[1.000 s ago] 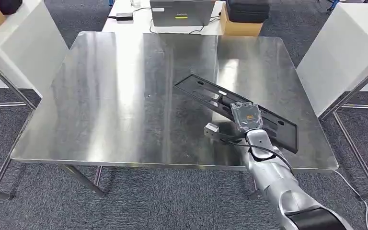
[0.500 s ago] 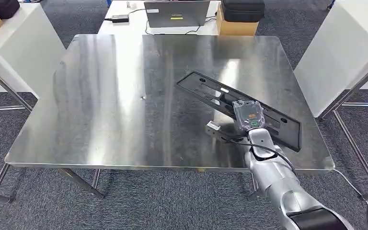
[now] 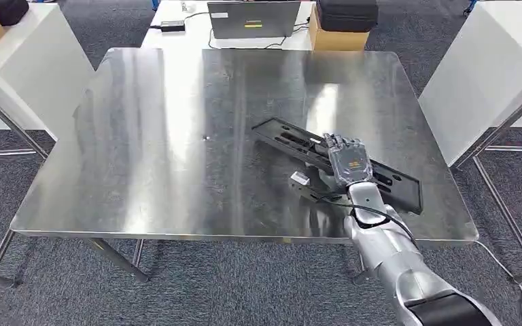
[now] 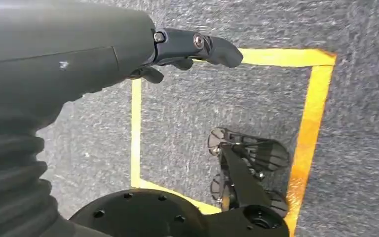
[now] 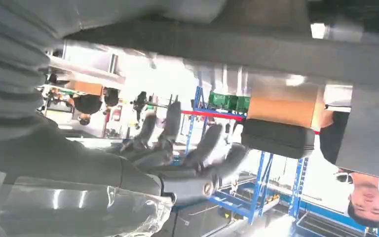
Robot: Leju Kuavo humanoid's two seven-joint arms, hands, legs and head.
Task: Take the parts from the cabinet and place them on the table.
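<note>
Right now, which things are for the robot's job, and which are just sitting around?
For the job:
long black part, lying flat
steel table under it
right hand, above the part with fingers spread

Just sitting around:
laptop
cardboard box with a black case on top
yellow floor tape

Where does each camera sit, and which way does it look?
Head view: high, looking down at the table; right hand over the black part.
Left wrist view: behind the left hand, facing the carpet.
Right wrist view: upside down, behind the right hand.
Shared: the right hand.
</note>
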